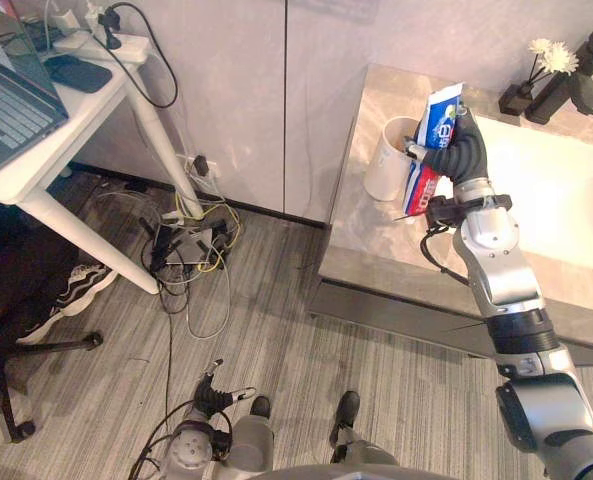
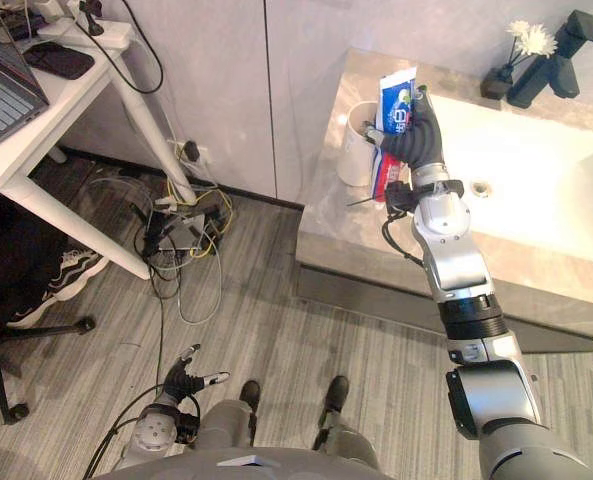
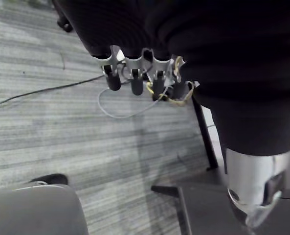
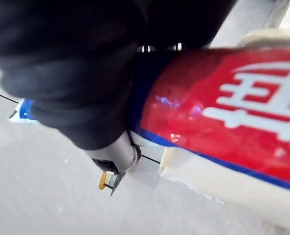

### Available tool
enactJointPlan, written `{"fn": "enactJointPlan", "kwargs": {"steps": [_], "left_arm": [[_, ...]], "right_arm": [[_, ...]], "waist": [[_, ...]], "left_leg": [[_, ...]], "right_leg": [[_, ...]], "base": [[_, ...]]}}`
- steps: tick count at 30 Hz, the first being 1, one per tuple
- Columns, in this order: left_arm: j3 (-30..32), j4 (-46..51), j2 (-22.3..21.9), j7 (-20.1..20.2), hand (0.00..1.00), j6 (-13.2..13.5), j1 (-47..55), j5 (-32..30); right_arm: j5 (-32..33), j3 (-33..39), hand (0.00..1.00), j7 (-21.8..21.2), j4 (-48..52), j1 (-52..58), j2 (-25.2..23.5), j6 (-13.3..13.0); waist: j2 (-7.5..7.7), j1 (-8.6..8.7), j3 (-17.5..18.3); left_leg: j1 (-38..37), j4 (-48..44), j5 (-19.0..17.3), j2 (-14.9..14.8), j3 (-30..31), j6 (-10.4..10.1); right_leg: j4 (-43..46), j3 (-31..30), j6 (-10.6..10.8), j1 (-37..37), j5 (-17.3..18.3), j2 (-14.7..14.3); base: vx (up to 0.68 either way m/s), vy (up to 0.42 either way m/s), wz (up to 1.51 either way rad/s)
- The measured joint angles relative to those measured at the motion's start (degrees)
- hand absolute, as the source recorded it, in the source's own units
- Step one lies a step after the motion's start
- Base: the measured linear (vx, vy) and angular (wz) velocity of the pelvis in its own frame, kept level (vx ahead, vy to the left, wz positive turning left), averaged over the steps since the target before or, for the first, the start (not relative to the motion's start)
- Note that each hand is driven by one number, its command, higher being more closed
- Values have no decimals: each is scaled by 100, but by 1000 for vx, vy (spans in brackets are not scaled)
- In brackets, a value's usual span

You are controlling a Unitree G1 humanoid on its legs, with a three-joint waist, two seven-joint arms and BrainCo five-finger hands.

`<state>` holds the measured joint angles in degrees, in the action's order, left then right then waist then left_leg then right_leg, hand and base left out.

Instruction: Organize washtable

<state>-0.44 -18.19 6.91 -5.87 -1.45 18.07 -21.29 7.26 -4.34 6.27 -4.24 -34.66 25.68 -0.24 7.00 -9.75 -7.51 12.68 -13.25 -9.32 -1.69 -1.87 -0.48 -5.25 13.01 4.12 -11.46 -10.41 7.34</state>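
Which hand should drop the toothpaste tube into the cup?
Right: the right hand grips the toothpaste tube beside the white cup on the counter; the left hand hangs low over the floor.

Right arm point(image 1: 496, 255): smooth silver-grey moulded shell with a tapering forearm section. A black ribbed ring point(image 1: 521, 335) runs round it, and a dark grey oval panel point(image 1: 516, 415) is set into the rounded housing next along. Black bracket point(image 1: 468, 207): clamped at the right wrist. Right hand point(image 1: 454, 150): matt black ribbed cover over back and wrist, corrugated like a bellows. In the right wrist view a silver thumb segment point(image 4: 114, 152) with a small yellow-tipped metal tab point(image 4: 105, 180) shows beneath the cover. Left arm point(image 2: 154, 437): silver-grey rounded casing. Left hand point(image 2: 181, 383): dark ribbed cover and a row of silver fingers point(image 3: 134, 66), each ending in a dark rounded tip.
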Motion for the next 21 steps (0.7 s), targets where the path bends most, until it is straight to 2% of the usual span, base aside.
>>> {"fn": "enactJointPlan", "kwargs": {"steps": [14, 21], "left_arm": [[-5, -27, 0, 2, 0, -5, 3, -51], [0, -27, 9, 3, 0, -10, 3, -51]], "right_arm": [[0, 2, 100, 0, 0, 1, -8, 57], [6, 87, 100, 1, 23, 10, -208, 57]], "waist": [[46, 1, 31], [156, 11, 107]], "left_leg": [[-25, 36, 77, 0, 15, -14], [-32, 40, 92, -4, 16, -20]], "right_leg": [[0, 5, -20, 0, -19, -1], [0, 2, -22, 0, -20, -5]], "base": [[0, 0, 0], [0, 0, 0]]}}
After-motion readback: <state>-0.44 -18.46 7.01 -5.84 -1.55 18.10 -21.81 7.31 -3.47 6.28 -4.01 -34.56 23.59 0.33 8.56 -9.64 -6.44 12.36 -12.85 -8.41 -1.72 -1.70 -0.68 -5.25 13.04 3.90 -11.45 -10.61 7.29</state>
